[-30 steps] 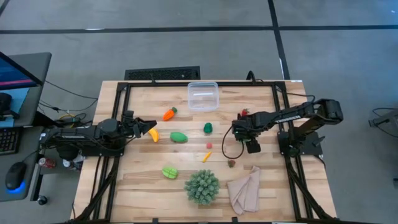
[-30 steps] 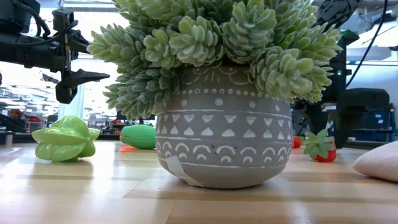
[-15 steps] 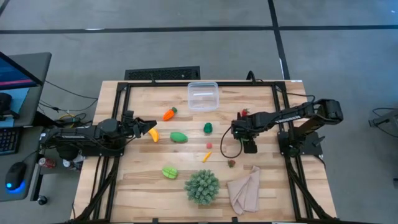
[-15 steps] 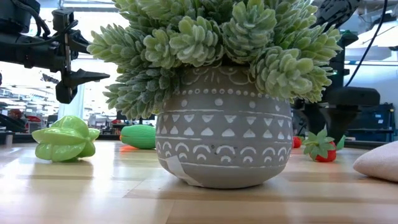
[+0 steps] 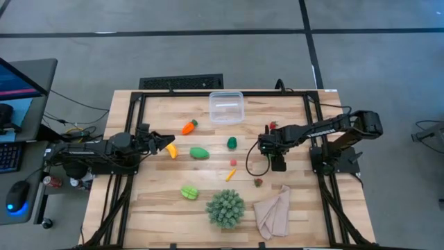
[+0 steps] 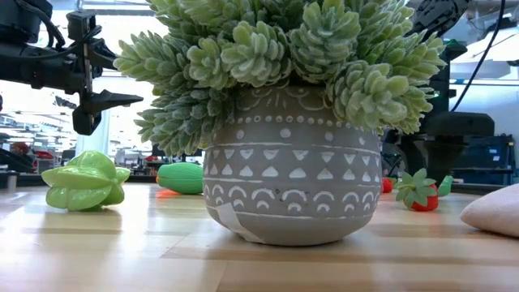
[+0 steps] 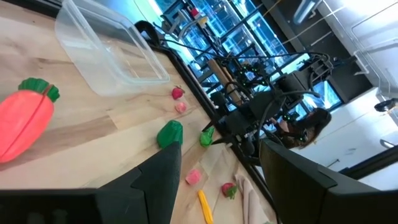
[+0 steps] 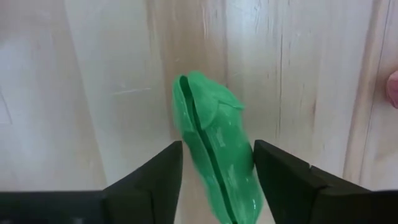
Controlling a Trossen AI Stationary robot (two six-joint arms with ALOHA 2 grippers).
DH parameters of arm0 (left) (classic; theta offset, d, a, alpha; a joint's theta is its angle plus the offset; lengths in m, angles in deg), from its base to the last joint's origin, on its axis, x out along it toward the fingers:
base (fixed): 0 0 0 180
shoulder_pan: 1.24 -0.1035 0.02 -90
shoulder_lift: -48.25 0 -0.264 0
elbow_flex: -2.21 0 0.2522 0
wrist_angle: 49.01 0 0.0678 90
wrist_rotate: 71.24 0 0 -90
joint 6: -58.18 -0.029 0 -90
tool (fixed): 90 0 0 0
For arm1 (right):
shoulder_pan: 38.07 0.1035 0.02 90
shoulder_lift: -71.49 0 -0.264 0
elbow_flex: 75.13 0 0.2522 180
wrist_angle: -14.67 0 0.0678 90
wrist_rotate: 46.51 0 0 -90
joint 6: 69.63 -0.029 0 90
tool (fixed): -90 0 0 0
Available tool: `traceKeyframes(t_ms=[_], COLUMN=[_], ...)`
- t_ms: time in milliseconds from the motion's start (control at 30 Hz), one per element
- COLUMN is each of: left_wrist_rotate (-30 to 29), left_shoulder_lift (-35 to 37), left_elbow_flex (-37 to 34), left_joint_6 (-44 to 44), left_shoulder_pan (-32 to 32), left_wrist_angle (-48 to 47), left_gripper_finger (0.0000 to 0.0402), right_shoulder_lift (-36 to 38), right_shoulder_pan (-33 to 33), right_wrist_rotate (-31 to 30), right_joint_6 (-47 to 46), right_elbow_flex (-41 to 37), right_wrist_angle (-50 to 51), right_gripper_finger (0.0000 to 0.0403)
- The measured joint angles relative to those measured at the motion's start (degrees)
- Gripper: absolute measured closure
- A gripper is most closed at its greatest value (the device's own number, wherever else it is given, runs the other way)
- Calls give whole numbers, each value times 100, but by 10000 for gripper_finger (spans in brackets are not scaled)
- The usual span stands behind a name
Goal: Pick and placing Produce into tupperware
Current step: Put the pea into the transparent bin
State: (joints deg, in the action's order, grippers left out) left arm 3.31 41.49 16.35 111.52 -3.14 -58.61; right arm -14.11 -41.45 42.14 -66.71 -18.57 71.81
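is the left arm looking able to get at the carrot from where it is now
Probably yes. The carrot lies on bare wood just ahead of the left tool, with nothing between them. But a yellow piece shows right at that tool, so it may already be occupied.

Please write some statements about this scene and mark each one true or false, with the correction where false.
1. The tupperware is empty. True.
2. The right hand has a green pea pod between its fingers. True.
3. The carrot lies inside the tupperware. False: it lies on the table, apart from the container.
4. The left hand is over the beige cloth. False: it is near the yellow banana.
5. The plant stands beside the cloth. True.
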Motion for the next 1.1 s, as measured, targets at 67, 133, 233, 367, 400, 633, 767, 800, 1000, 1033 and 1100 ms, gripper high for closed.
traceKeyframes(t_ms=[67, 133, 233, 367, 400, 633, 767, 800, 1000, 1033, 1100], left_wrist_rotate=[21, 21, 21, 19, 19, 19, 17, 17, 17, 17, 17], left_shoulder_lift=[0, 0, 0, 0, 0, 0, 0, 0, 0, 0, 0], left_elbow_flex=[-1, 0, -2, -2, 0, -2, -1, -1, -2, -2, 0], left_joint_6=[0, 0, 0, -15, -24, -64, -111, -111, -111, -111, -111], left_shoulder_pan=[0, 0, 0, -2, 0, 0, 0, 0, 0, 0, 0], left_wrist_angle=[-2, -2, -2, -2, -2, -2, -2, -2, -2, -2, -2], left_gripper_finger=[193, 193, 193, 193, 193, 193, 193, 193, 193, 193, 193], right_shoulder_lift=[0, 0, 0, 0, 0, 0, 4, 4, 7, 7, 7], right_shoulder_pan=[0, 0, 0, 0, 0, 0, 0, -2, -2, -2, -4], right_wrist_rotate=[6, 6, 6, 8, 6, 127, 156, 158, 159, 168, 276], right_joint_6=[2, 0, 0, 0, 1, 0, -63, -117, -287, -315, -374], right_elbow_flex=[0, 0, 4, 7, 7, 7, 9, 9, 9, 9, 9], right_wrist_angle=[-5, -18, -54, -61, -60, -59, -59, -59, -57, -57, -55], right_gripper_finger=[227, 235, 243, 247, 247, 249, 253, 254, 259, 259, 259])
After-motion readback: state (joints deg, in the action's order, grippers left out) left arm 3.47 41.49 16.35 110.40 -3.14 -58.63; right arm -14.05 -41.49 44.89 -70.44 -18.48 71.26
